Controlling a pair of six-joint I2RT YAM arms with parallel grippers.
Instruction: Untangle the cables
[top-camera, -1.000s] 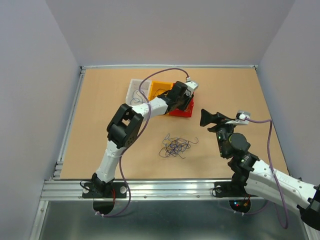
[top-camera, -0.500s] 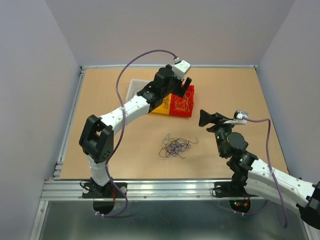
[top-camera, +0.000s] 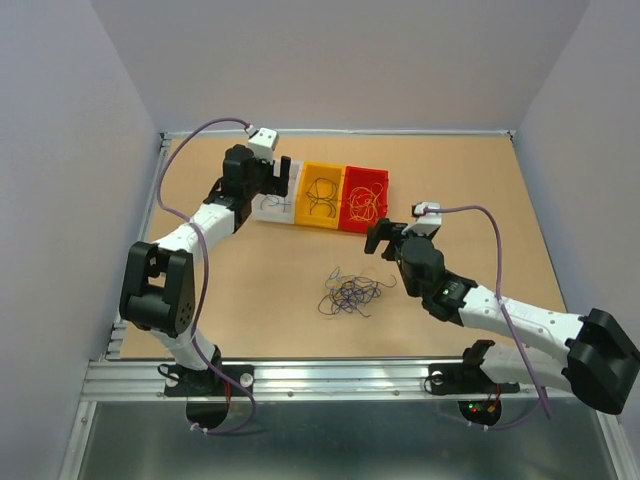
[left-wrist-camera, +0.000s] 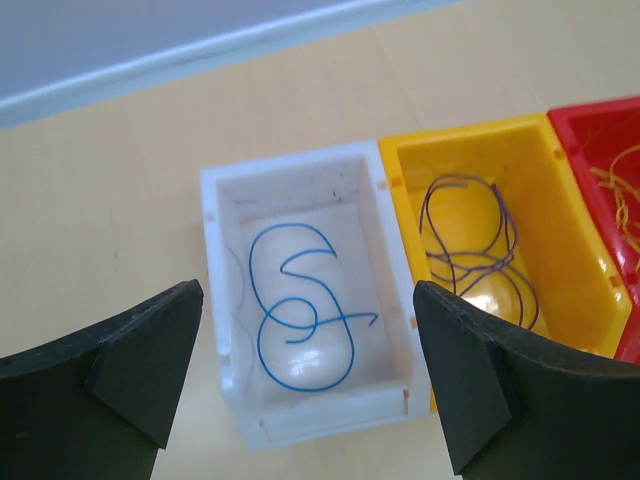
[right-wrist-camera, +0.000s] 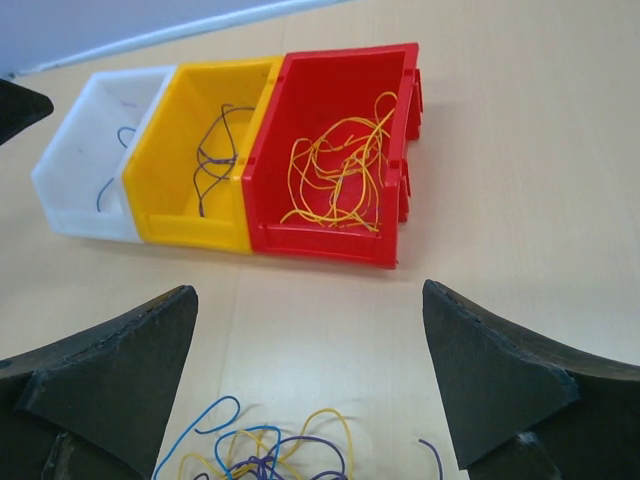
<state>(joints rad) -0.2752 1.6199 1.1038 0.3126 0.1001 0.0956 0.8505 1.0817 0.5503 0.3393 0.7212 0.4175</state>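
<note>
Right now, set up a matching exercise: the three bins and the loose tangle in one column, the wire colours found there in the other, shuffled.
Column one:
1. white bin
2. yellow bin
3. red bin
4. tangle

Column two:
A. dark purple
B. blue, yellow and purple mixed
C. blue
D. yellow-orange

Pairs: 1-C, 2-A, 3-D, 4-B.
</note>
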